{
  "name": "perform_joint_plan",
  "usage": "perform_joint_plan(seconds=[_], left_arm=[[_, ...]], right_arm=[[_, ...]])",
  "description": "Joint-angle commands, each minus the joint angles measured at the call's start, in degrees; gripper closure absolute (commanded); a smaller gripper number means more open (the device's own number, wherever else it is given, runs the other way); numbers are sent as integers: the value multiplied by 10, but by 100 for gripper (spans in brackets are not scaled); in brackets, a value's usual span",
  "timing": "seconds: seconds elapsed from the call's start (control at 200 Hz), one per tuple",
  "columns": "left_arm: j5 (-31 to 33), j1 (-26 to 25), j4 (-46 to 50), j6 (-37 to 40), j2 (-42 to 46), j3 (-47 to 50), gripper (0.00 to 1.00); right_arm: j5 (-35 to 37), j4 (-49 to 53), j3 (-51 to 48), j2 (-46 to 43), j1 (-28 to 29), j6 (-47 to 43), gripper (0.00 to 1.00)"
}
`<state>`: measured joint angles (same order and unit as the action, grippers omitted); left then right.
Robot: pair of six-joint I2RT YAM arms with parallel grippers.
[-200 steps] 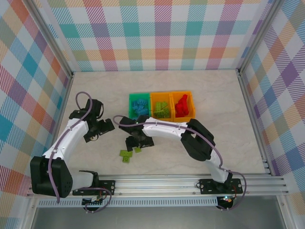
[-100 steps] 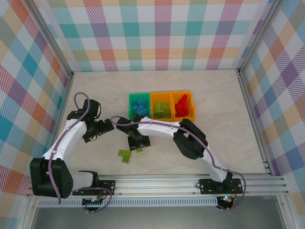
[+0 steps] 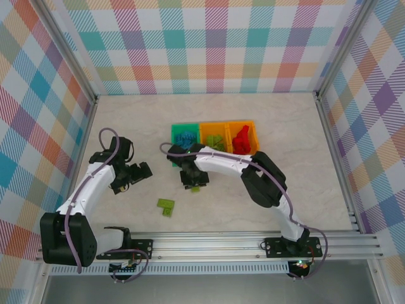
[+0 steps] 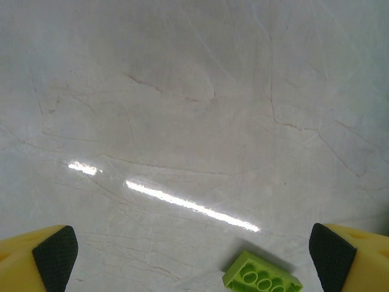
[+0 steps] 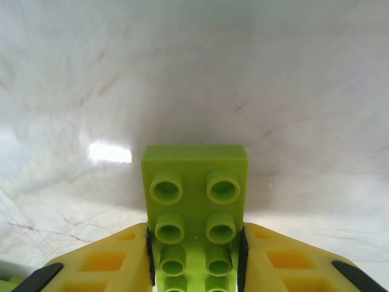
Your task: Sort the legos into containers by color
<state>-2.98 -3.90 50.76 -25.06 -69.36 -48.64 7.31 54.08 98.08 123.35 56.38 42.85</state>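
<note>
Here the right pincer (image 3: 192,179) sits just on the arms' side of the green bin (image 3: 173,134), pinching a lime green brick (image 3: 197,188). In the right wrist view that brick (image 5: 194,182) shows its glossy studded top, two studs across and at least four along. Its far end sticks out past the yellow fingers (image 5: 103,264) over the pale marbled tabletop (image 5: 182,61); whether it touches the surface I cannot tell.

The green bin holds blue bricks (image 3: 185,140). Against its right side stands an orange bin (image 3: 213,125) with lime green bricks (image 3: 214,145) inside. Beyond that, a second orange bin (image 3: 256,142) carries red bricks (image 3: 240,138).

Well apart from the green bin, toward the arm bases and slightly left, a loose lime green piece (image 3: 166,206) lies on the tabletop. It may be one brick or two pressed together.

The left pincer (image 3: 138,172) is left of the green bin and a little nearer the bases, spread wide with nothing between its fingers. In the left wrist view the black-padded fingertips (image 4: 55,255) stand at the lower corners. A lime green brick (image 4: 262,277), hollow studs showing, lies on the tabletop near the right one.
</note>
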Motion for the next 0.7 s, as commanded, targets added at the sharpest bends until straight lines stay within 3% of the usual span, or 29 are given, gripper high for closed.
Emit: perform_joint_plan(seconds=[0.0, 0.16, 0.345, 0.48, 0.695], left_arm=[[-33, 9, 1, -26, 23, 29, 0], [-48, -4, -7, -54, 39, 61, 0], [-44, -65, -16, -100, 36, 71, 0], [-34, -104, -29, -145, 26, 84, 0], [-15, -167, -47, -226, 23, 95, 0]], right_arm=[[28, 26, 42, -56, -26, -31, 65], [39, 52, 80, -72, -81, -63, 66], [31, 59, 109, -61, -177, -101, 65], [2, 82, 186, 1, -227, -135, 65], [-19, 144, 341, 112, -259, -171, 62]])
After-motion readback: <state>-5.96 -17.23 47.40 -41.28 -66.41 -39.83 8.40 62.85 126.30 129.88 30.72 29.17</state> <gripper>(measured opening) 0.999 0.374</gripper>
